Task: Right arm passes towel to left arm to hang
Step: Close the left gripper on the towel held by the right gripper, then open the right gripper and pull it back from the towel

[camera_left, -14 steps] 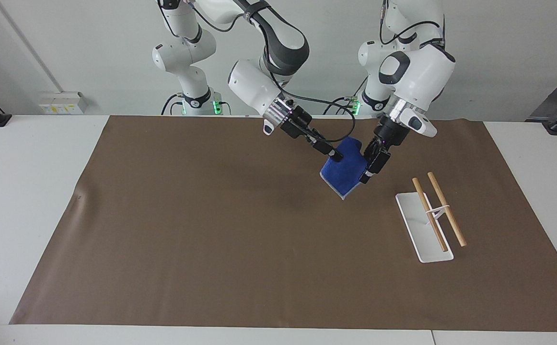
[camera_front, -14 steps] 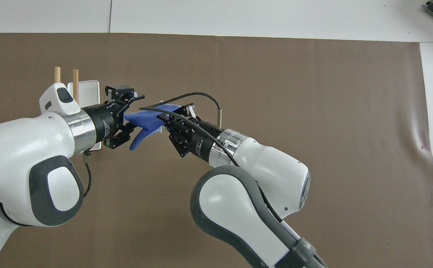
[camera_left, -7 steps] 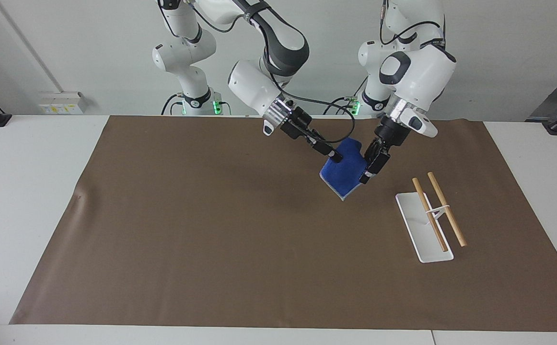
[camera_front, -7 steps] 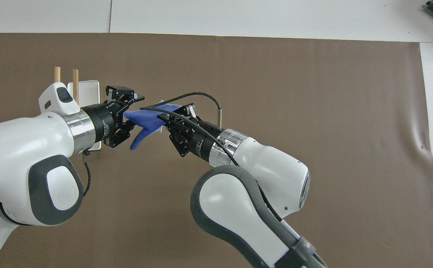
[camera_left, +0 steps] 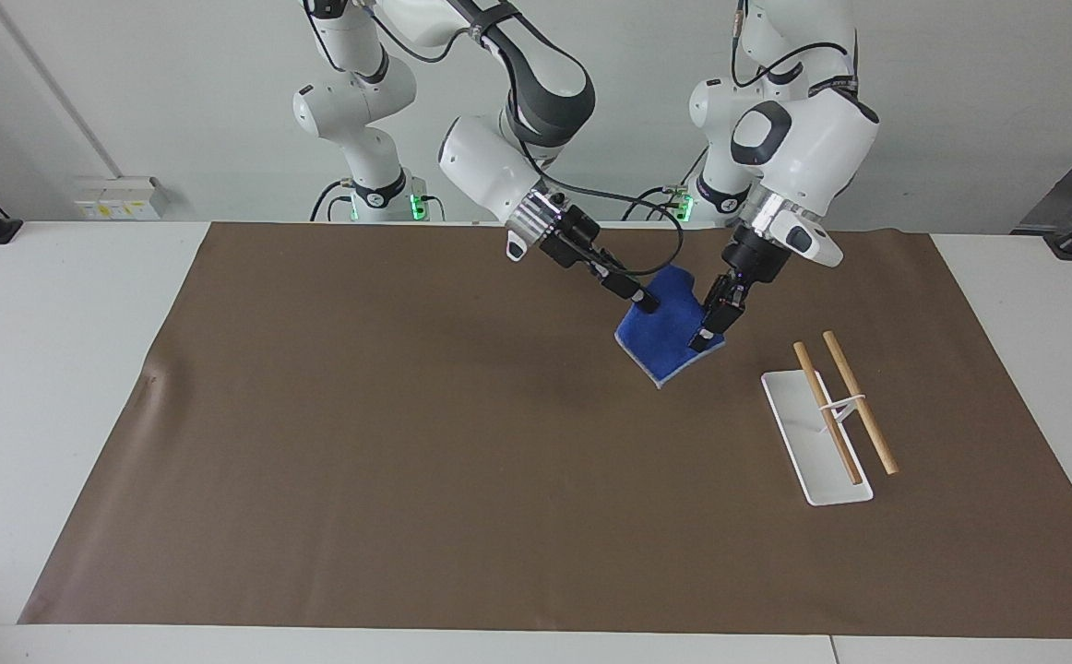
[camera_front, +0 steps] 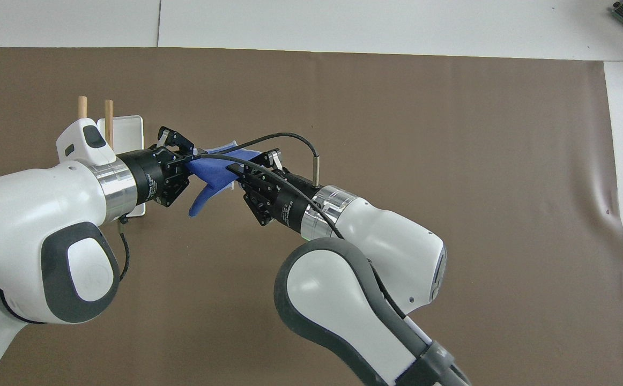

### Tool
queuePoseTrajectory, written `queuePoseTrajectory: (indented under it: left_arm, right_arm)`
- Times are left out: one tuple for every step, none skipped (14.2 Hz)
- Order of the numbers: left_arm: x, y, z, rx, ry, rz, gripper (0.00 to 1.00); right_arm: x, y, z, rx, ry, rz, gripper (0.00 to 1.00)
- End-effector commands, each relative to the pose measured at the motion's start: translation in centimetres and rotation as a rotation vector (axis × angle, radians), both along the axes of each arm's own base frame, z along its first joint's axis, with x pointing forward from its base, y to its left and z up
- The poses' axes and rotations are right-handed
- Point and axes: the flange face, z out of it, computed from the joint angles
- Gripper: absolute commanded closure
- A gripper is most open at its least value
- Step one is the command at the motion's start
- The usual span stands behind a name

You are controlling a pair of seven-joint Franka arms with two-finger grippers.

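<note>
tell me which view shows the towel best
The facing view: the towel hangs flat-on between the right claw and left claw, edging visible. The overhead view shows it mostly edge-on, partly covered by a cable.

No text, label, brand or number is showing legibly anywhere. Small white print is sitting on the black collar of the left gripper [camera_front: 183, 159] and of the right gripper [camera_front: 235, 170], but it is too fine to read.
</note>
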Motion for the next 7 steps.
queuePoseTrajectory:
  left_arm:
    - [0.1, 0.22, -0.22, -0.002, -0.004, -0.011, 1.0]
    - [0.09, 0.22, -0.24, -0.002, -0.003, -0.011, 1.0]
    - [0.14, 0.29, -0.16, -0.002, -0.005, -0.011, 1.0]
    - [0.21, 0.37, -0.22, 0.0, -0.008, -0.014, 1.0]
    - [0.31, 0.61, -0.14, 0.015, -0.026, -0.039, 1.0]
    - [0.37, 0.69, -0.22, 0.036, -0.048, -0.079, 1.0]
    - [0.34, 0.61, -0.22, 0.053, -0.068, -0.115, 1.0]
  right_arm:
    - [0.54, -0.02, 0.08, -0.013, -0.024, -0.003, 1.0]
    - [0.54, -0.02, 0.07, -0.012, -0.023, -0.004, 1.0]
    - [0.54, -0.02, 0.07, -0.013, -0.024, -0.003, 1.0]
    - [0.54, -0.02, 0.07, -0.013, -0.024, -0.003, 1.0]
    - [0.54, -0.02, 0.07, -0.013, -0.024, -0.003, 1.0]
    - [0.54, -0.02, 0.07, -0.013, -0.024, -0.003, 1.0]
    - [0.54, -0.02, 0.07, -0.013, -0.024, -0.003, 1.0]
